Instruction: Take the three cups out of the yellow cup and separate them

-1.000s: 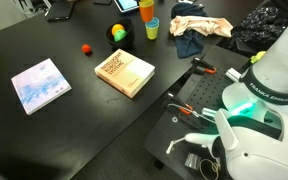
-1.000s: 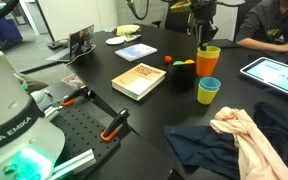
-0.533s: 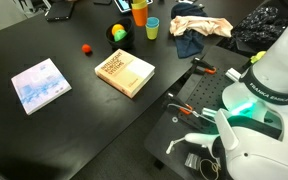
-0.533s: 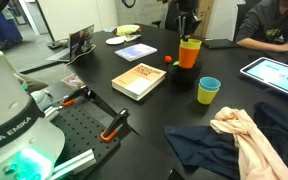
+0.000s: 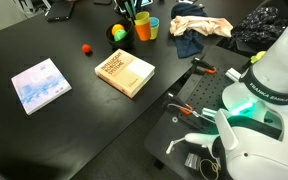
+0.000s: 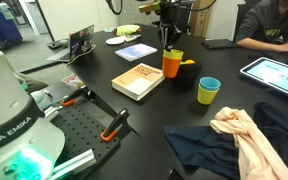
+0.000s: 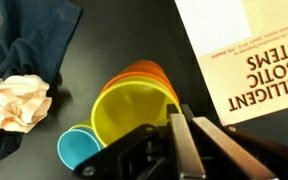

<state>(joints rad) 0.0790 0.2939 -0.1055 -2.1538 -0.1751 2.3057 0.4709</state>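
My gripper [image 6: 168, 44] is shut on the rim of a yellow cup nested in an orange cup [image 6: 172, 65] and holds them upright beside the book. In the wrist view the orange cup [image 7: 152, 78] shows the yellow cup inside, and my gripper [image 7: 187, 117] pinches the yellow cup's near wall. In an exterior view another yellow cup [image 6: 208, 94] stands alone on the black table, apart from the held cups, with a blue cup [image 6: 210, 84] nested in it. The blue cup [image 7: 79, 148] also shows in the wrist view. From the other side, my gripper [image 5: 134, 14] is above the orange cup [image 5: 142, 30], close to the other yellow cup [image 5: 153, 28].
A tan book [image 6: 139, 80] lies next to the held cups. A yellow-green ball [image 5: 119, 33] and a red ball [image 5: 85, 47] lie nearby. Dark and beige cloths [image 6: 239, 135], a tablet [image 6: 274, 73] and a blue-white book [image 5: 40, 85] also lie on the table.
My gripper has carried the orange cup sideways, away from the other yellow cup and toward the book. The yellow cup with the blue one inside has stayed put.
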